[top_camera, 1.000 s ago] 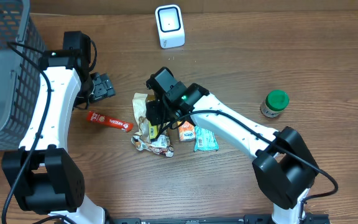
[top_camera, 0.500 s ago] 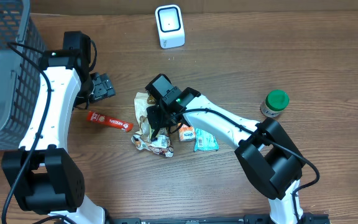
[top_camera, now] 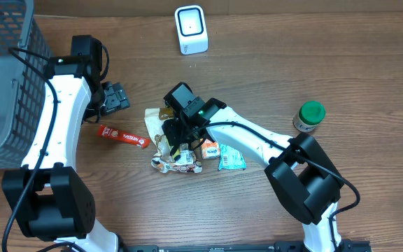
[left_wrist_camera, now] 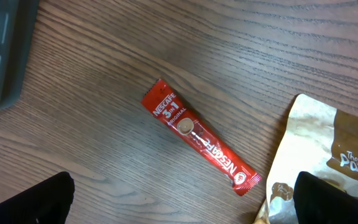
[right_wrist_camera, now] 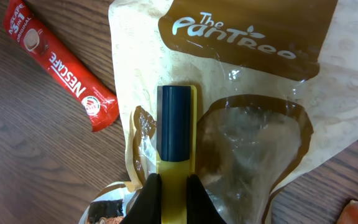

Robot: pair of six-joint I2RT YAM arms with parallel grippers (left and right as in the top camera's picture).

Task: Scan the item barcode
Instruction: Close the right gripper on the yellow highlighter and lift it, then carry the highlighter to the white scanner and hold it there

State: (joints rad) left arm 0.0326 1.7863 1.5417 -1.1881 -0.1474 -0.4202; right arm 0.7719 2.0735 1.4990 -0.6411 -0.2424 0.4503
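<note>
Closing in the last second, the right gripper [right_wrist_camera: 173, 186] clamped the yellow item, readying a carry to the scanner [top_camera: 190, 29] at twelve o'clock.

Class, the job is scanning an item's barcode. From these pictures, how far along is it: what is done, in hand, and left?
Done: the right gripper has its fingers shut on the yellow item on the Pantree pouch. In hand: that grasp; the item looks not yet lifted. Left: carry it to the white scanner and show its barcode, which is not visible here. The left gripper hangs open, holding nothing.
</note>
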